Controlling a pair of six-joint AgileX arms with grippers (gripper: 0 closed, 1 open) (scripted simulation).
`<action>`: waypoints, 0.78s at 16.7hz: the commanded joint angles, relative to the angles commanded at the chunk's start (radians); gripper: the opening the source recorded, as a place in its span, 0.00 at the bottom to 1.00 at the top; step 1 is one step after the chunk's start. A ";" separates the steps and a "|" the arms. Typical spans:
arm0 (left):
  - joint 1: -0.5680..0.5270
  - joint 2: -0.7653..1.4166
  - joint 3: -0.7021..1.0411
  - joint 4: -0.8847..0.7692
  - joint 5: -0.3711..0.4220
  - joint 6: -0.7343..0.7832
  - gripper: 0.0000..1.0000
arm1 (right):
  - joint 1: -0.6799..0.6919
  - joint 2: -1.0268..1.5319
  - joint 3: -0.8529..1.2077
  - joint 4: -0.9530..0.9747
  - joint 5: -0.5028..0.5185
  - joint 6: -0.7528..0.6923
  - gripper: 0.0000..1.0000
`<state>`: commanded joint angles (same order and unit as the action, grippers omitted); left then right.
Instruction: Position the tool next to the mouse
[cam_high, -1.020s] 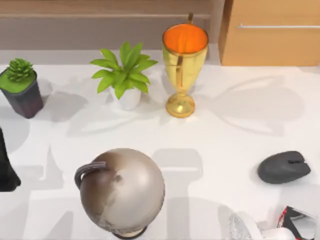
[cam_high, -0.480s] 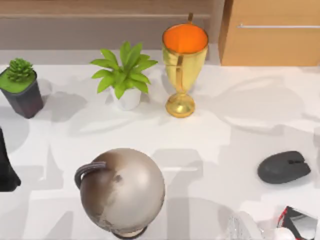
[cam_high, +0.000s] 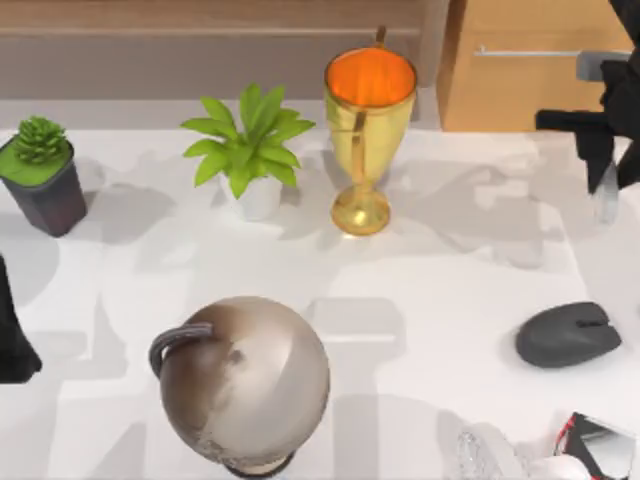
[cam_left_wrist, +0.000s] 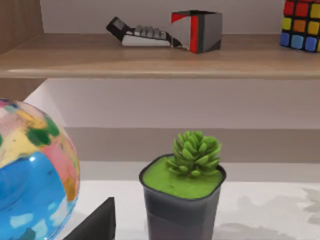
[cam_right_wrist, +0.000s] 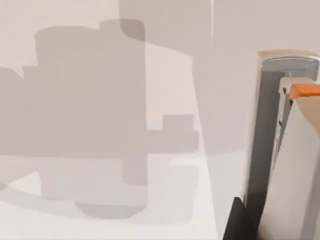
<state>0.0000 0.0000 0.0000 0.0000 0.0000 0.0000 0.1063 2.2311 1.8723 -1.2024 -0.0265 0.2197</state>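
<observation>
The mouse (cam_high: 568, 334), dark grey and oval, lies on the white table near the right edge. Just in front of it, at the front right corner, a red, black and white object (cam_high: 596, 446) is partly cut off by the picture's edge; I cannot tell whether it is the tool. My right gripper (cam_high: 605, 185) hangs high over the back right of the table, well behind the mouse and apart from it. My left gripper (cam_high: 12, 345) is parked at the left edge, beside the globe.
A large globe (cam_high: 245, 380) stands front left. A gold trophy (cam_high: 367, 120), a leafy plant (cam_high: 250, 150) and a potted succulent (cam_high: 42, 172) line the back. A wooden cabinet (cam_high: 520, 70) is at the back right. A clear object (cam_high: 487, 455) lies at the front.
My right arm has come into the top view at the back right, and its shadows have shifted across the table. The mouse and the other things have not moved.
</observation>
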 joint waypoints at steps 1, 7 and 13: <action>0.000 0.000 0.000 0.000 0.000 0.000 1.00 | 0.029 0.042 0.054 -0.014 0.005 -0.001 0.00; 0.000 0.000 0.000 0.000 0.000 0.000 1.00 | 0.093 0.126 0.164 -0.043 0.017 -0.004 0.00; 0.000 0.000 0.000 0.000 0.000 0.000 1.00 | 0.089 0.120 0.162 -0.037 0.015 -0.002 0.00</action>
<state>0.0000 0.0000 0.0000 0.0000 0.0000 0.0000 0.1953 2.3511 2.0341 -1.2397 -0.0117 0.2179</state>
